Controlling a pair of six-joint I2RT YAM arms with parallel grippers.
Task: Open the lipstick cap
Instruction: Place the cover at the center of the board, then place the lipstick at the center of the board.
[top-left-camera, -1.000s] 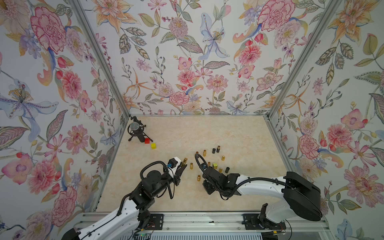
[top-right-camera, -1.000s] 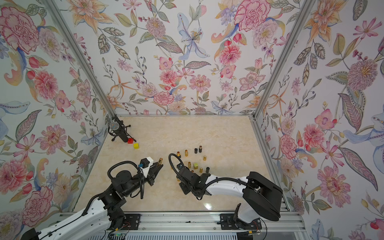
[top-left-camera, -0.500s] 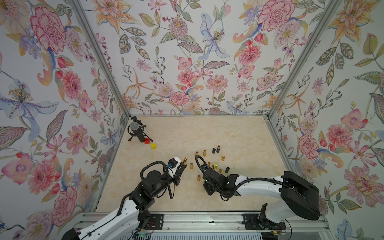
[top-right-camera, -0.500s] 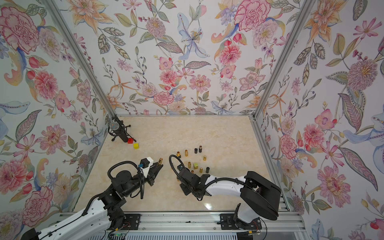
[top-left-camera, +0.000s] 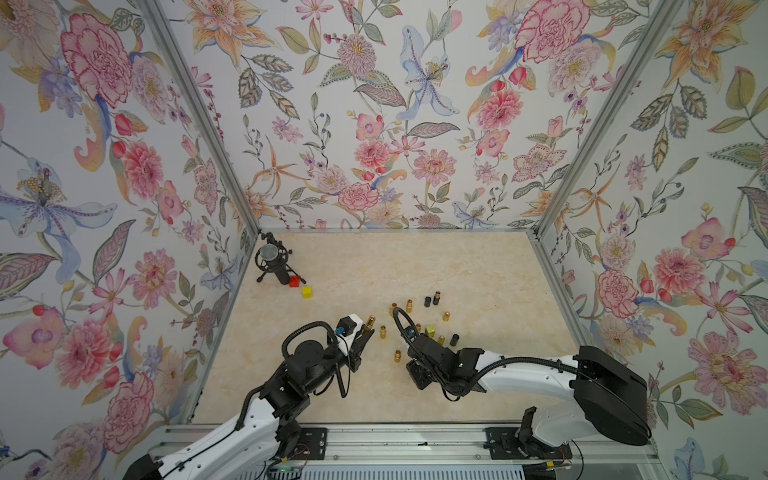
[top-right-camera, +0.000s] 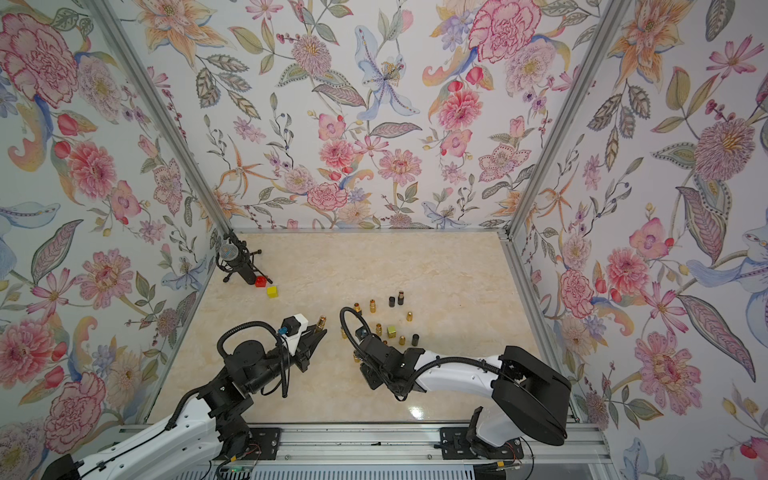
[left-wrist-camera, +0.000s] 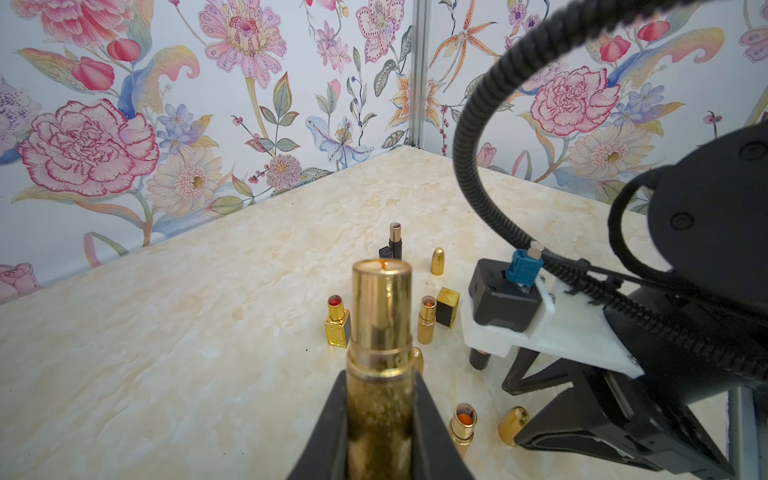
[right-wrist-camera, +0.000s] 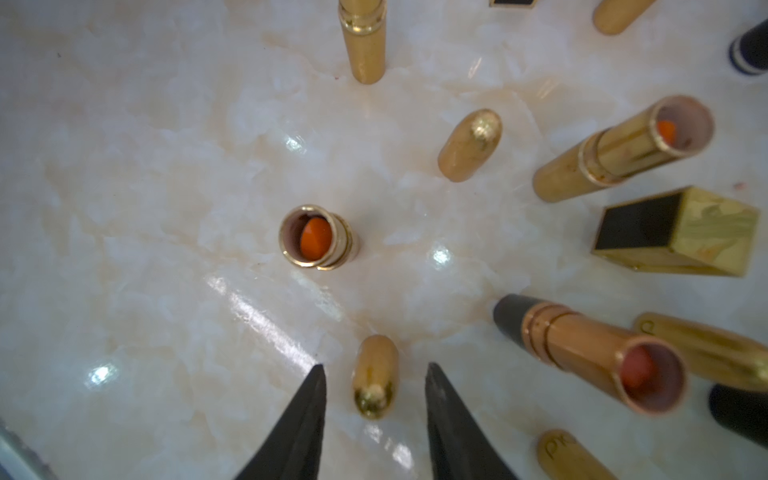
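Right end effector (right-wrist-camera: 374, 365) parted, straddling bullet-shaped gold cap (right-wrist-camera: 375, 386); left end effector (left-wrist-camera: 380, 376) clamps glossy lipstick tube (left-wrist-camera: 381, 316).

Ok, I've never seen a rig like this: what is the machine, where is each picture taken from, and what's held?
These are two black-and-white robot arms, each ending in a two-fingered gripper, on a cream marble-look table inside a floral-walled booth. The two wide pictures come from one overhead camera pair; the two close-ups come from cameras on the wrists. The left gripper is shut on a gold lipstick tube with its cap off. The right gripper is open, fingers either side of a gold bullet-shaped cap on the table, not touching it. Other gold and black lipsticks and caps stand nearby; a black microphone, a red cube and a yellow cube sit far left.
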